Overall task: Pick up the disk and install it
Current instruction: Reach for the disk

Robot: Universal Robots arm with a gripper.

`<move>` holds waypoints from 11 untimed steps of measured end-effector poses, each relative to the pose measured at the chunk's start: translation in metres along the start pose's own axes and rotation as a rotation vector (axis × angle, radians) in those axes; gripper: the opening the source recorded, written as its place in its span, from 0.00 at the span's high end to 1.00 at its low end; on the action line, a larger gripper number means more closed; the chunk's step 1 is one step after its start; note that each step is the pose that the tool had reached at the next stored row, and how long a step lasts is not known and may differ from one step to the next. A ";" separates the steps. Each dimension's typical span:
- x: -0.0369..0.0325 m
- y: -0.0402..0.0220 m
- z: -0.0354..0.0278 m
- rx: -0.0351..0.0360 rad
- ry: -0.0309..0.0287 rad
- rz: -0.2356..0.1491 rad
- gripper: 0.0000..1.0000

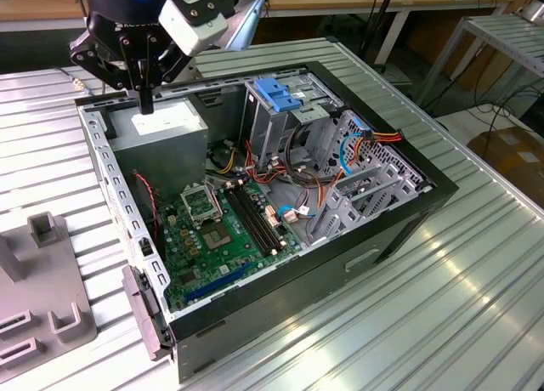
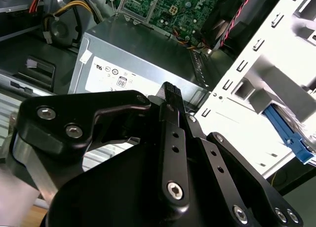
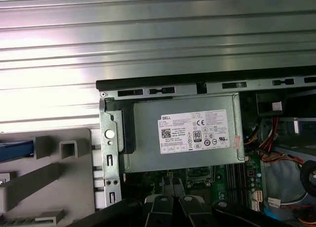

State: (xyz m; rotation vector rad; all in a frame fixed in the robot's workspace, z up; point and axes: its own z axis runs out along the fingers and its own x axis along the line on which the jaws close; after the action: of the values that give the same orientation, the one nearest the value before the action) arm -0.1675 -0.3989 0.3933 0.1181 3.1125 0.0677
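The grey holder [image 1: 47, 310] sits at the bench's [image 1: 425, 306] near edge, toward the exterior view's left. In the first wrist view a blue rail, apparently the disk's [image 3: 15, 149], lies in that holder, outside the case; the rest of the disk is cut off by the frame edge. The open computer case [image 1: 374, 238] lies on its side across the middle of the bench, with the green motherboard [image 1: 221, 238] flat on its floor. Beyond the board, in the case's far corner on the exterior view's left, stands the grey power supply [image 1: 170, 123] with its white label facing up. The gripper [image 1: 146, 109] hangs just above that label, not touching it, its 2 fingers pressed together with nothing between them. Farther along the case's far wall rises the metal drive cage [image 1: 272, 123], with 1 blue latch [image 1: 276, 93] on top.
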 end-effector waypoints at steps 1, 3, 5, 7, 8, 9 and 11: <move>0.0008 -0.0001 -0.0001 0.0001 0.0000 0.000 0.90; 0.0025 -0.0002 -0.0001 0.0001 0.0000 0.000 0.90; 0.0042 -0.0003 -0.0001 0.0000 0.0000 0.000 0.90; 0.0061 -0.0005 -0.0002 0.0000 0.0000 0.000 0.90; 0.0071 -0.0005 -0.0002 0.0001 0.0000 0.000 0.90; 0.0080 -0.0006 -0.0003 0.0001 0.0000 0.000 0.90; 0.0103 -0.0008 -0.0003 0.0000 0.0000 0.000 0.90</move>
State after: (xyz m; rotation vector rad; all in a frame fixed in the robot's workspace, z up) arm -0.1778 -0.3989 0.3933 0.1180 3.1125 0.0677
